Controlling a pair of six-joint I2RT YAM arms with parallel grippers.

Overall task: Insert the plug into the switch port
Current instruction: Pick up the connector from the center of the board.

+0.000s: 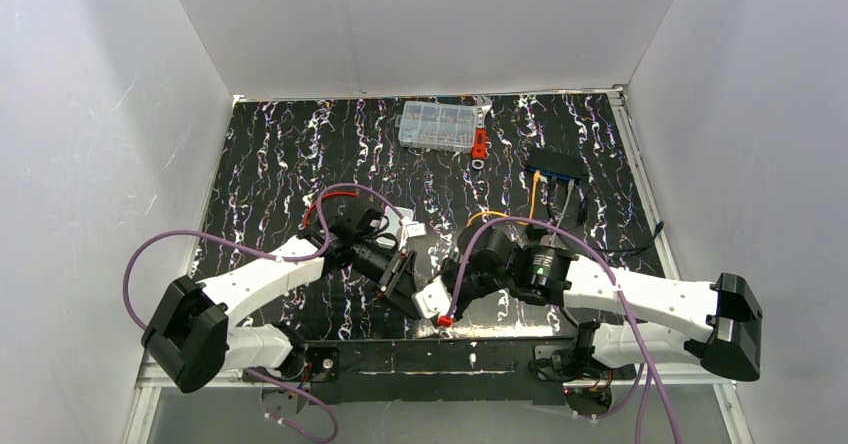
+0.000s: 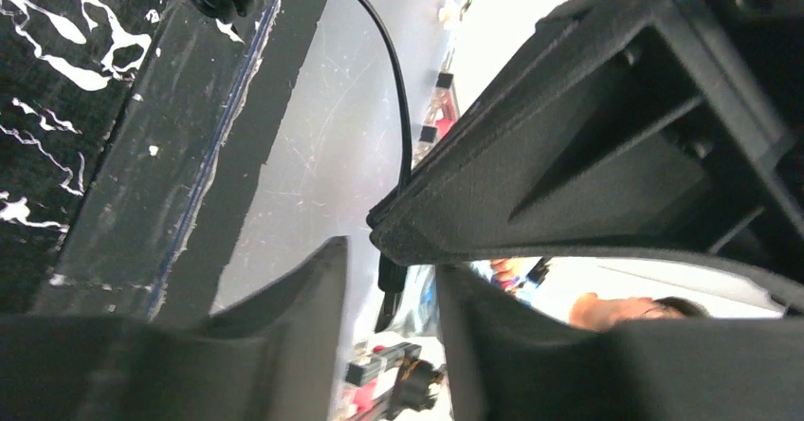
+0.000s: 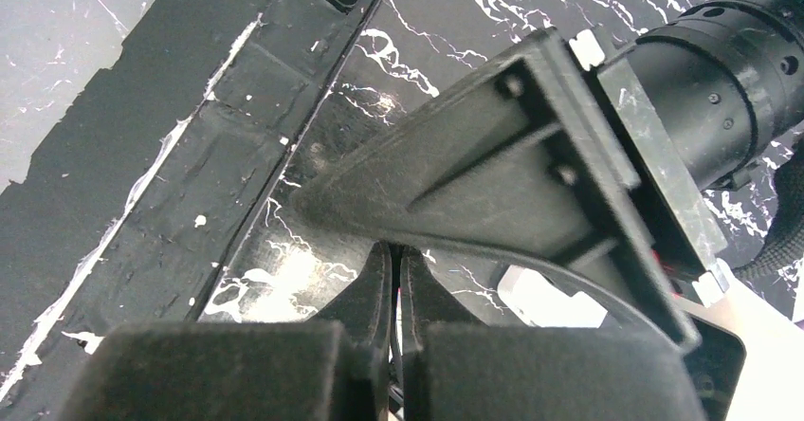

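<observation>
The flat black switch (image 1: 556,165) lies at the back right, blue-edged face towards me; its ports are too small to tell apart. A thin orange cable (image 1: 533,192) reaches that face, and I cannot make out the plug. Both grippers meet low at the table's middle. My right gripper (image 1: 437,304) (image 3: 395,248) is shut, with a thin black cable (image 2: 396,108) pinched between its fingers. That cable's black connector (image 2: 389,281) hangs just past the tips of my left gripper (image 1: 400,282) (image 2: 391,250). The left gripper stands open with a narrow gap and touches nothing.
A clear organiser box (image 1: 437,126) and a red tool (image 1: 480,144) sit at the back. A white-grey box (image 1: 410,229) lies behind the left gripper. A small red piece (image 1: 445,320) shows below the right gripper. The black base rail (image 1: 440,356) runs along the near edge.
</observation>
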